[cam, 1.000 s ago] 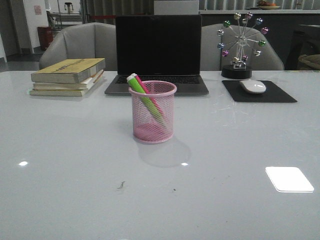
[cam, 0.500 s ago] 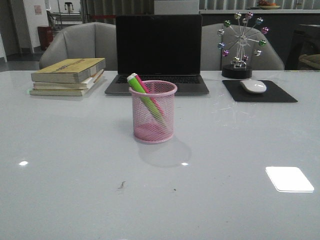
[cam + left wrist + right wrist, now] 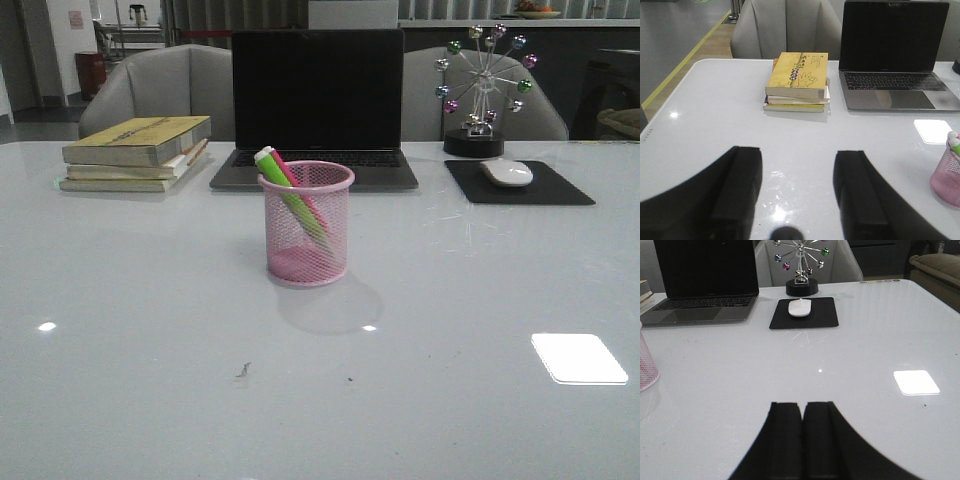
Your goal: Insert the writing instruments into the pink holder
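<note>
Honestly, by this point you basically had it done. Both writing instruments, the bright green highlighter [image 3: 290, 197] with its pale cap and the hot pink highlighter [image 3: 297, 190] behind it, sat inside the cylindrical pink wire-mesh holder [image 3: 307, 225], leaning together against the rim with their tops poking out above it.

Your left gripper [image 3: 800, 192] was spread wide with nothing between its fingers [image 3: 742, 187], and the holder only showed as a pink sliver [image 3: 946, 172] well off to the side of them, past the finger nearer the laptop. Your right gripper [image 3: 802, 440] had its fingers [image 3: 786, 437] pressed flat together, grasping nothing, and the holder's edge [image 3: 646, 367] sat far out to the side of them, well ahead of the tips.

So the step in hand looked like parking, and my take on doing that well: you wanted both arms kept clear of the cup, since a light mesh cup with two leaning markers would probably tip or slide from any brush. I'd have kept the fingers off the glossy white table [image 3: 150, 350] and away from the stack of yellow-covered books [image 3: 797, 80] ahead of the left fingertips.
</note>
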### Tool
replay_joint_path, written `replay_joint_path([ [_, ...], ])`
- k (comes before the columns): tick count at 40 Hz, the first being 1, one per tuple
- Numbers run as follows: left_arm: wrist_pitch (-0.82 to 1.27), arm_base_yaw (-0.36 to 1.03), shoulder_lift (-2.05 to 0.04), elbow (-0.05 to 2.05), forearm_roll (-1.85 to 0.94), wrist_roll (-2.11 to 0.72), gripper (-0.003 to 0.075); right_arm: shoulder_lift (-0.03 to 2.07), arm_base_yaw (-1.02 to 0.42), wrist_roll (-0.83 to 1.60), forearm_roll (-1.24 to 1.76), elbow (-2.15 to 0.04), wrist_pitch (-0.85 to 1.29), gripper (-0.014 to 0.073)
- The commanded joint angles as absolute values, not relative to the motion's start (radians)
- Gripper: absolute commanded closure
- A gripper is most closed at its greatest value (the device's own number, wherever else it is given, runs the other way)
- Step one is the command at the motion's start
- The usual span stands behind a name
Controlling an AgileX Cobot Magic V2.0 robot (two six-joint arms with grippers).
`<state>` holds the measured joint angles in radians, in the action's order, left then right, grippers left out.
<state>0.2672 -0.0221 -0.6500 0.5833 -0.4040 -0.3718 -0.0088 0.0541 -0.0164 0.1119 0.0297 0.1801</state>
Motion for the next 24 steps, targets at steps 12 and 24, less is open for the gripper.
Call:
replay_joint_path([
  [12,0.195,-0.024,-0.566,0.612,-0.415,-0.373,0.0634,-0.022,0.055,-0.016,0.102,0.032,0.097,0.0573],
  [24,0.147,-0.024,-0.315,0.533,-0.388,-0.373,0.0621,-0.022,0.055,-0.016,0.102,0.032,0.097,0.0573],
])
